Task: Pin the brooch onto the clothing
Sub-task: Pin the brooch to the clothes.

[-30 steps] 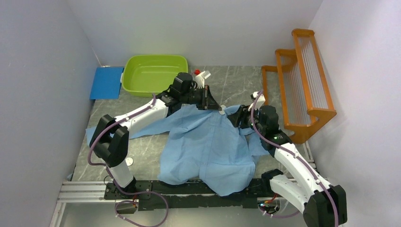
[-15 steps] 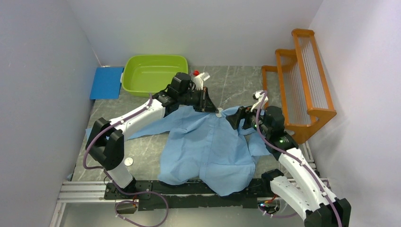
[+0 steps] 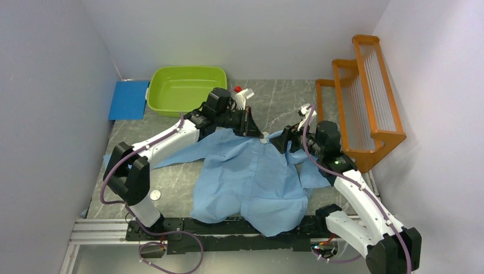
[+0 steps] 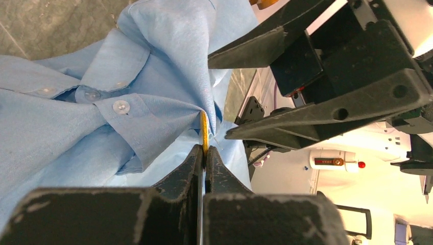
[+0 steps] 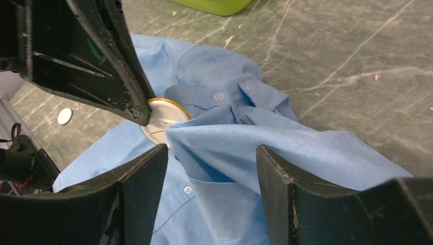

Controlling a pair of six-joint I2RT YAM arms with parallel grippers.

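The light blue shirt (image 3: 251, 177) lies spread on the grey table, collar toward the far side. My left gripper (image 3: 257, 130) is shut on the brooch (image 4: 203, 133), a round disc with a gold rim seen edge-on, held against a raised fold of cloth by the collar. In the right wrist view the brooch (image 5: 164, 120) shows its white back with a thin pin. My right gripper (image 5: 212, 155) is open, its fingers either side of a lifted fold of the shirt (image 5: 286, 148), apart from the cloth. In the top view it (image 3: 281, 140) faces the left gripper.
A green tub (image 3: 185, 89) stands at the back left beside a blue pad (image 3: 129, 99). An orange wooden rack (image 3: 365, 97) stands at the right. A small white and red object (image 3: 242, 91) lies behind the left gripper. A small white disc (image 3: 155, 194) lies near the left arm's base.
My right gripper has moved up a little. The left gripper has held its place with the brooch.
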